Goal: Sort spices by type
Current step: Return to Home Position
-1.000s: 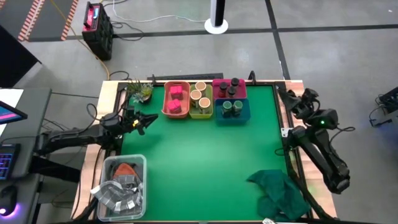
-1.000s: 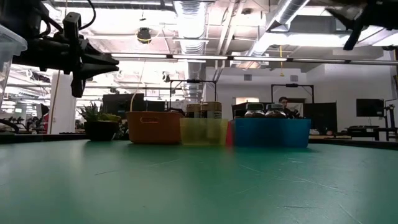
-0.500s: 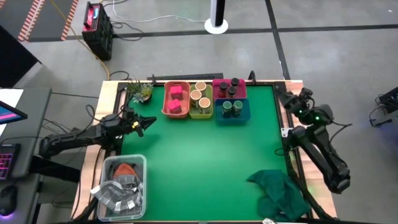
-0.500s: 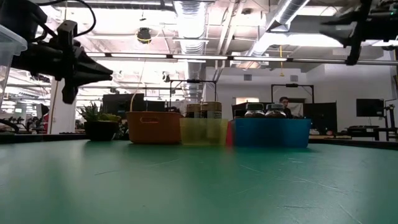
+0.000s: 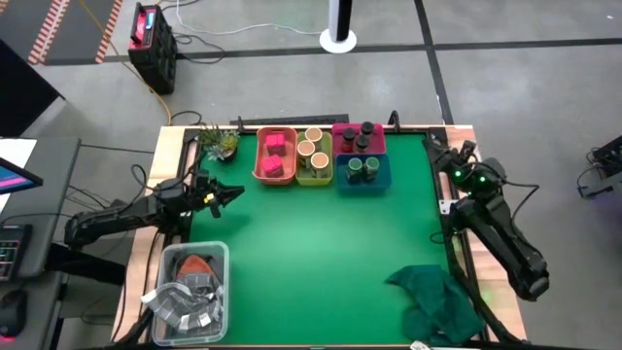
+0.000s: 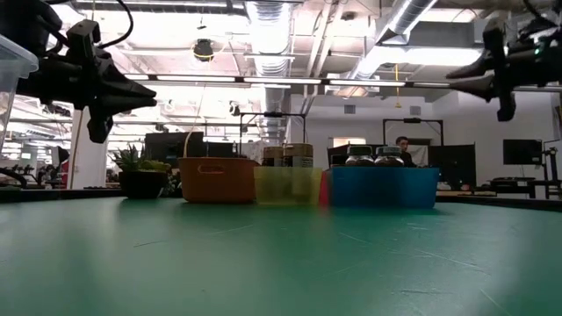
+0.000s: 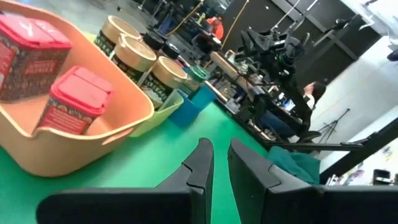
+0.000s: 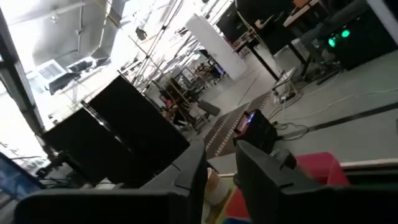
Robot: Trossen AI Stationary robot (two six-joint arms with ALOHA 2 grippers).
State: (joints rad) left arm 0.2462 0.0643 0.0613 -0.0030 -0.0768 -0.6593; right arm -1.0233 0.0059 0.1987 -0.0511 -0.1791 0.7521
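Note:
All the spices sit in four bins at the table's far edge. Pink cube boxes (image 5: pixel 275 156) are in the orange bin (image 5: pixel 262 173). Tan-topped jars (image 5: pixel 311 149) are in the yellow-green bin (image 5: pixel 313 180). Dark-capped jars (image 5: pixel 358 137) are in the pink bin (image 5: pixel 338 129). Green-capped jars (image 5: pixel 362 169) are in the blue bin (image 5: pixel 364 188). My left gripper (image 5: pixel 239 191) hovers shut over the table's left side, pointing right, short of the orange bin (image 7: pixel 74 134). My right gripper (image 5: pixel 435 149) hovers part open over the far right edge, pointing toward the bins.
A potted plant (image 5: pixel 219 144) stands at the far left corner. A clear plastic tub (image 5: pixel 190 292) sits at the near left, and a dark green cloth (image 5: pixel 437 297) lies crumpled at the near right. The green mat's middle (image 5: pixel 321 243) is open. A person (image 6: pixel 401 145) shows far behind.
My right gripper has swung from outside the table's right edge in over that edge, toward the bins, and has come down. My left gripper has drawn back slightly toward the table's left edge. The left stays shut and the right part open; no spice has moved.

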